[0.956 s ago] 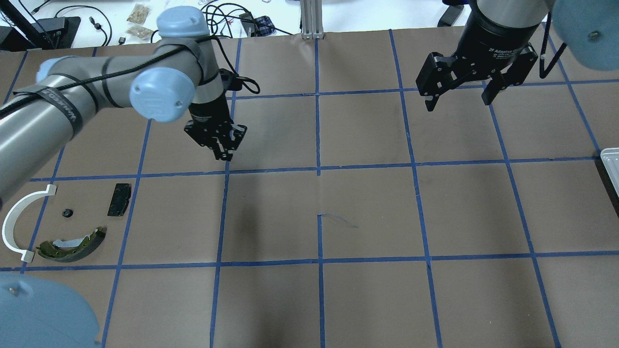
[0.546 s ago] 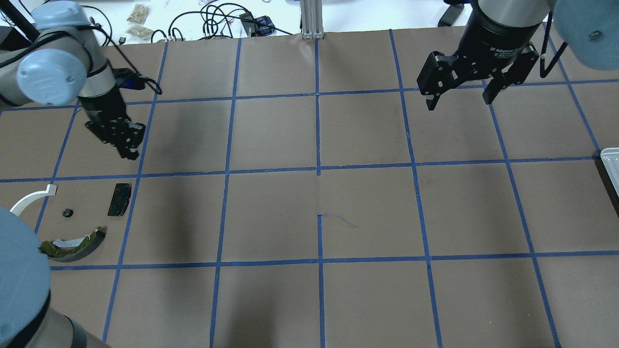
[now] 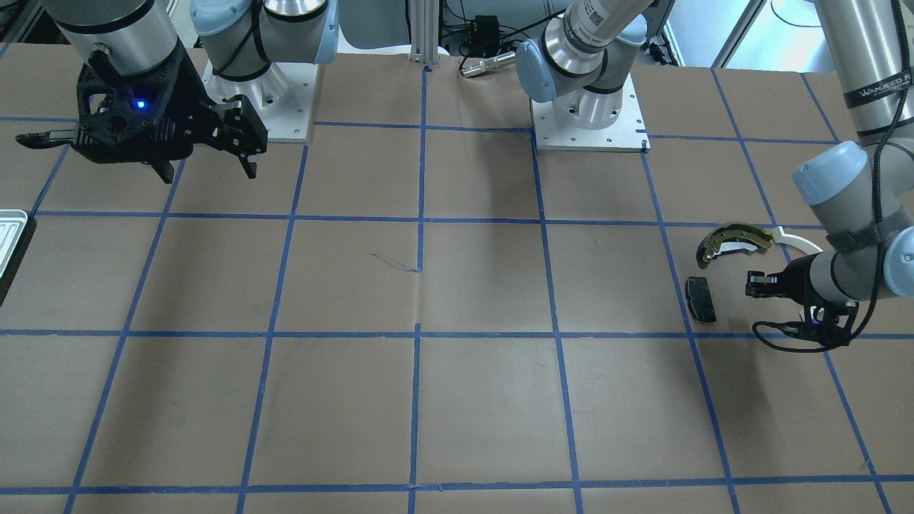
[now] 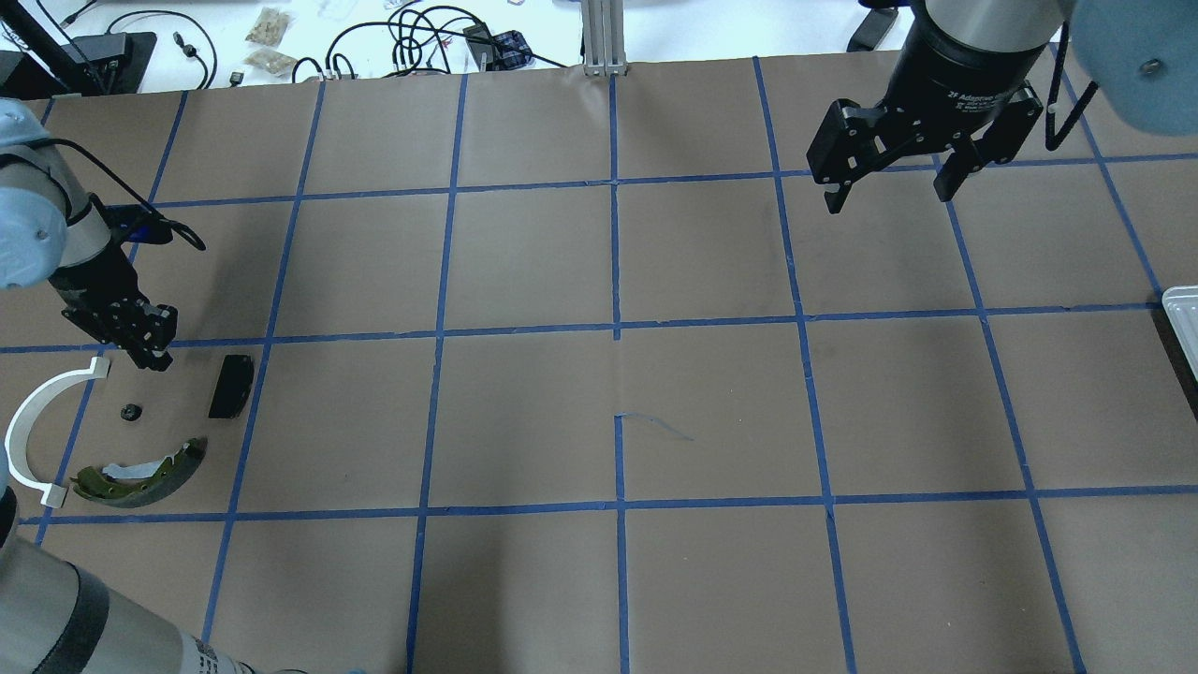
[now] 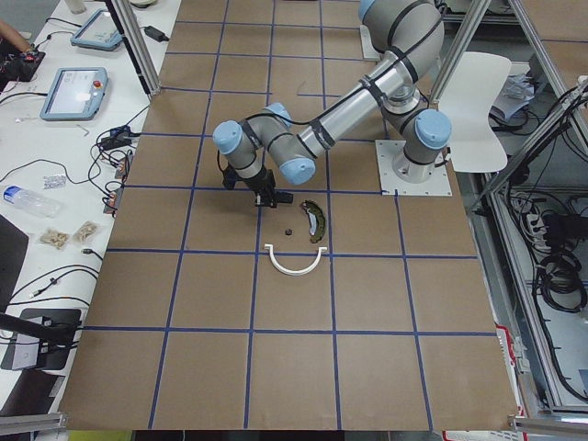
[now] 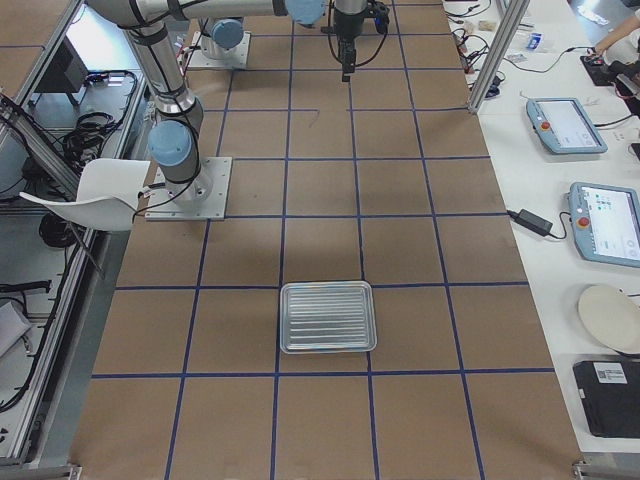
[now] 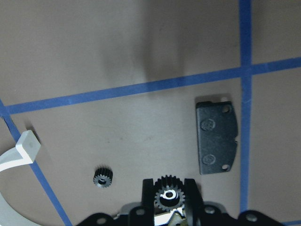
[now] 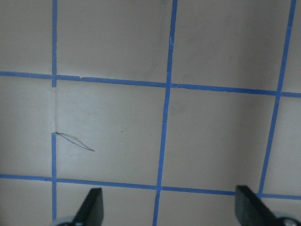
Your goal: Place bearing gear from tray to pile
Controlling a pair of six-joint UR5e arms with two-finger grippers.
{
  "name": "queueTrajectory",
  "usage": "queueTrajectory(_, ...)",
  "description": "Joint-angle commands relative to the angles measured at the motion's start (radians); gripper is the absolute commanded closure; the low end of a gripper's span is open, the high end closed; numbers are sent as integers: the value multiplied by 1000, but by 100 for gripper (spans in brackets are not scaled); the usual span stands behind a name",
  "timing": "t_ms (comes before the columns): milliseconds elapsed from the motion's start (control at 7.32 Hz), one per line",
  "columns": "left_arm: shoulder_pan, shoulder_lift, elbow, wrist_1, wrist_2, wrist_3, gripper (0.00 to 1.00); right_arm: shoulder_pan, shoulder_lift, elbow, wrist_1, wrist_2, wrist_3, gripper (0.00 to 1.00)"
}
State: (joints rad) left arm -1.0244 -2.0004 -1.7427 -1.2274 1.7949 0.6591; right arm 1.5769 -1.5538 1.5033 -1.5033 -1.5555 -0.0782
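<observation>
The left end effector (image 7: pixel 169 187) is clenched on the small black toothed bearing gear with a silver centre (image 7: pixel 168 197), pinching it by its teeth between the fingertips. The gear is thus off the tray and hovers over the pile. Near it on the brown paper tabletop (image 4: pixel 524 421) lie a second small black gear (image 7: pixel 102 177), a black rectangular brake pad (image 7: pixel 217 137) and the end of a long white curved plastic arc (image 7: pixel 21 151). The brass-and-dark curved brake shoe (image 4: pixel 140 473) lies further out.

Dropped from height, the round gear would probably bounce or roll away from the pile. A careless descent could knock the pad or the loose gear.

The ribbed silver metal tray (image 6: pixel 327 317) sits well apart. The right end effector (image 4: pixel 886 201) hangs released and empty.
</observation>
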Motion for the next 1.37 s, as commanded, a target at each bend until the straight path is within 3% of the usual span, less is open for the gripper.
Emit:
queueTrajectory(0, 35, -3, -145, 216, 6, 33, 100, 0, 0, 0, 0, 0, 0, 0)
queueTrajectory(273, 35, 5, -155, 226, 95, 57, 100, 0, 0, 0, 0, 0, 0, 0)
queueTrajectory(683, 61, 6, -179, 213, 86, 60, 100, 0, 0, 5, 0, 0, 0, 0)
queueTrajectory(820, 67, 0, -182, 224, 84, 60, 94, 2, 0, 5, 0, 0, 0, 0)
queueTrajectory(956, 67, 5, -176, 226, 81, 59, 44, 0, 0, 5, 2, 0, 0, 0)
queueTrajectory(1093, 64, 17, -176, 226, 83, 59, 13, 0, 0, 5, 2, 0, 0, 0)
queueTrajectory(1229, 57, 25, -169, 221, 83, 57, 8, 0, 1, 5, 2, 0, 0, 0)
